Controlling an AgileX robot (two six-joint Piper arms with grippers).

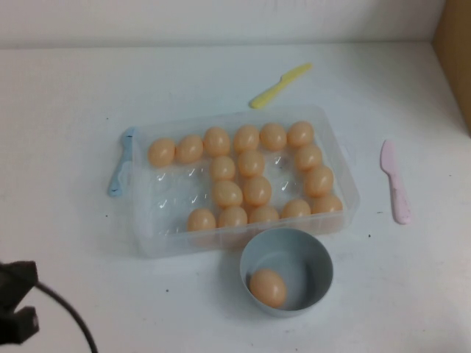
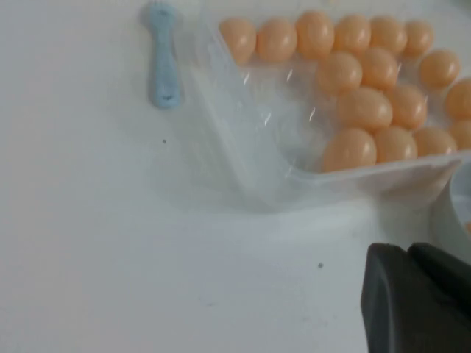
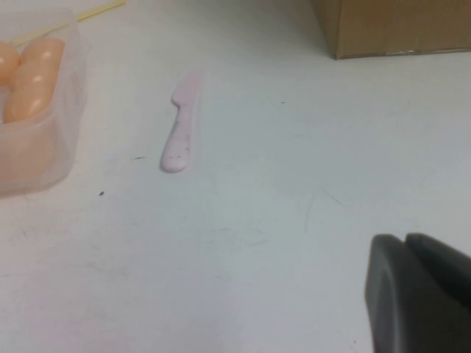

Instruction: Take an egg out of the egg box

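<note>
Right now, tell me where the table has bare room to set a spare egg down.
Bare: the front right corner between bowl and pink knife, and the front left between egg box and shut left gripper. Crowded: the egg box's right half. The right gripper, shut, hangs over bare table.

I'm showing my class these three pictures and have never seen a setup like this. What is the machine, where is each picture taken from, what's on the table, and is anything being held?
It is a two-armed robot. One picture looks down from above; two come from its wrists. The left gripper, shut and empty, waits near the table's near left corner. The right gripper hovers over bare table on the right side, holding nothing. The clear egg box holds eggs; one egg lies in the bowl. Blue, yellow and pink plastic knives lie around.
</note>
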